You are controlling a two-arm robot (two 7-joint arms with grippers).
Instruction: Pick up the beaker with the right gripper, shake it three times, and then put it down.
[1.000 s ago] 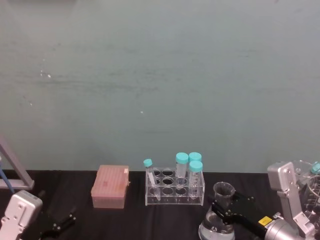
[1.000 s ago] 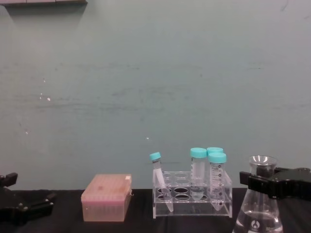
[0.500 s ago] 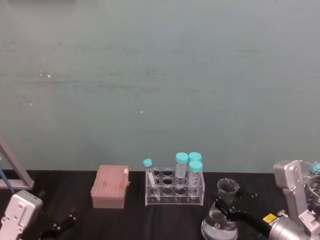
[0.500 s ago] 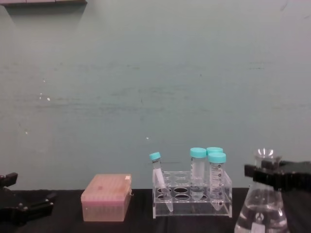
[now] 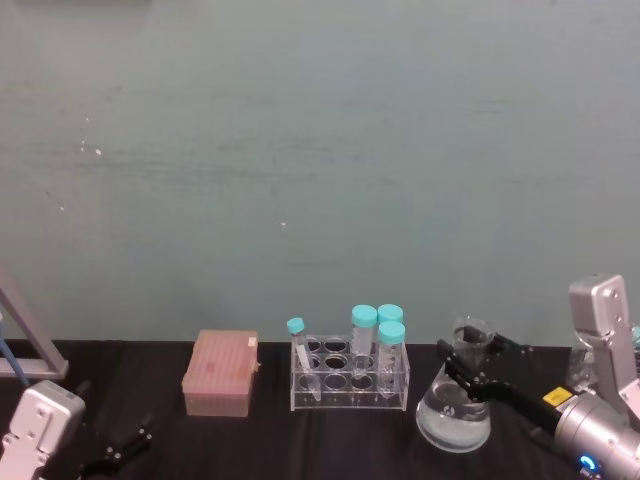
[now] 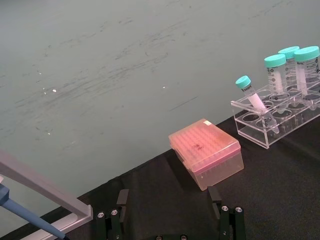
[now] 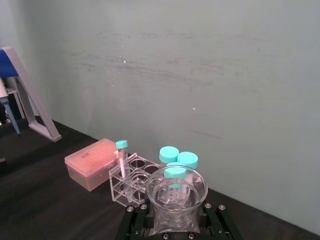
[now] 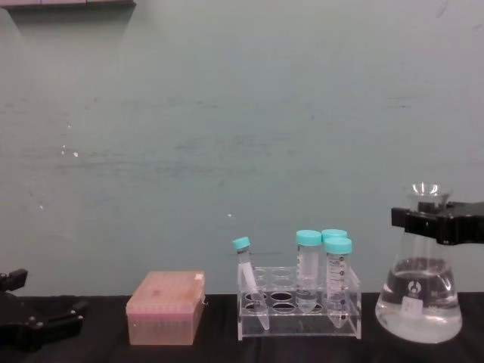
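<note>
Soft, even light falls on the teal wall (image 8: 227,113), matte from edge to edge. The black desk (image 5: 330,440) along the bottom of the frame stays dark and dim. Small pale glints sit on the beaker (image 8: 418,299) and the tubes (image 8: 308,261).

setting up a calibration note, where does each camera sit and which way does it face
Head: high up, facing forward and down at the black table; left gripper lower left, right gripper lower right, shut on the beaker at its neck.
Chest: lower, facing level across the table; right gripper shows at the right edge.
Left wrist: on the left arm, facing past its open fingers to the pink box.
Right wrist: on the right arm, facing over the beaker's mouth to the tube rack.
Shared: head and chest both show pink box, tube rack, beaker.
</note>
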